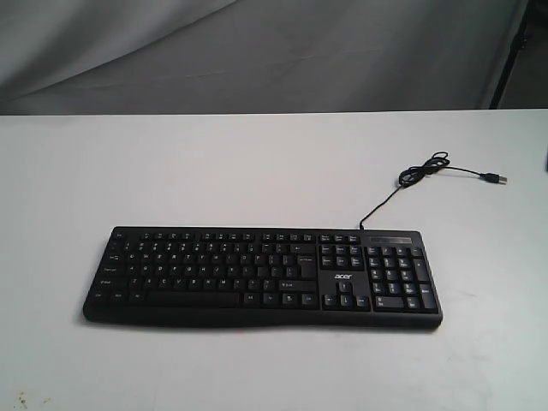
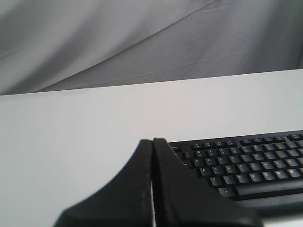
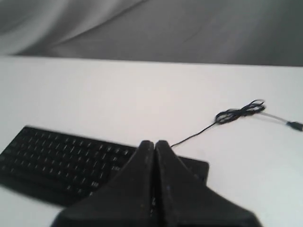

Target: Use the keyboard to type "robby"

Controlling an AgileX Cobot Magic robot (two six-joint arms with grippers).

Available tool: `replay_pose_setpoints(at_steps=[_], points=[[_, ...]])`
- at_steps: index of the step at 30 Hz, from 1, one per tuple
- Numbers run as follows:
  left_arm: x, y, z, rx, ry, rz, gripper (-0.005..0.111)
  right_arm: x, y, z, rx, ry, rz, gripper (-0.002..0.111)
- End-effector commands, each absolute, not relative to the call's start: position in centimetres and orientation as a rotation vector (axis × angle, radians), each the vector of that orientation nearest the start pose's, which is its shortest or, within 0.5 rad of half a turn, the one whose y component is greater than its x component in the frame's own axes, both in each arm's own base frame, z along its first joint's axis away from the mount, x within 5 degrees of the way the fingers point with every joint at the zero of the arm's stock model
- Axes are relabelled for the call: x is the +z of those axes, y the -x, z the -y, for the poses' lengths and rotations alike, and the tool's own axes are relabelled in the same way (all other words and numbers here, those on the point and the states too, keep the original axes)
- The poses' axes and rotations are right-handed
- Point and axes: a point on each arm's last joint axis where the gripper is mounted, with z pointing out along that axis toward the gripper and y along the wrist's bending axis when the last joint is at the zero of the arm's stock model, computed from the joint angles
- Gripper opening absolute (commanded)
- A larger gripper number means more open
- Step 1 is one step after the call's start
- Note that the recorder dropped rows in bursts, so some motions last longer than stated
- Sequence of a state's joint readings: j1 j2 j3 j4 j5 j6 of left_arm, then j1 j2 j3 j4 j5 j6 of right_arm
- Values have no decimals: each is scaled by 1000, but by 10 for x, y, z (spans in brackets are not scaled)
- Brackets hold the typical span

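Lying flat: keyboard (image 1: 261,276) | left gripper (image 2: 152,141) closed | right gripper (image 3: 154,143) apparently closed

Left gripper (image 2: 152,141) and right gripper (image 3: 154,143) are both closed tight.

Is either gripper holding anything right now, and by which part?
Nothing is held. The left gripper and the right gripper are both shut on nothing, and neither touches the keyboard.
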State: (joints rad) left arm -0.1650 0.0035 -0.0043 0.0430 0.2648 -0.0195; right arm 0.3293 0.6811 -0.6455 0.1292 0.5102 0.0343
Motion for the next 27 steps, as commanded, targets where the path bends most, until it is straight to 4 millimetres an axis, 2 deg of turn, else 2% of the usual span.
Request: replay_pose_setpoints(at_steps=[1,7,12,14,17,22,27], points=[[190,-55,8,-98,-161,-1734,0,317,-149,-94,415,496,-2234,0],[190,-55,8,-98,-161,-1734,0,304,-181,-181,439,899,-2244,0],[190,-55,8,-98,-161,-1734,0,287,-211,-246,492,1081,-2252,0],[190,-55,8,-98,-161,-1734,0,280,-226,-268,545,1099,-2263,0],[190,-55,8,-98,-161,-1734,0,272,-246,-293,570,1124,-2254,0],[190,-55,8,-98,-161,-1734,0,250,-270,-320,544,1182,-2252,0],[190,-55,8,-98,-161,-1734,0,211,-298,-347,512,1182,-2223,0]])
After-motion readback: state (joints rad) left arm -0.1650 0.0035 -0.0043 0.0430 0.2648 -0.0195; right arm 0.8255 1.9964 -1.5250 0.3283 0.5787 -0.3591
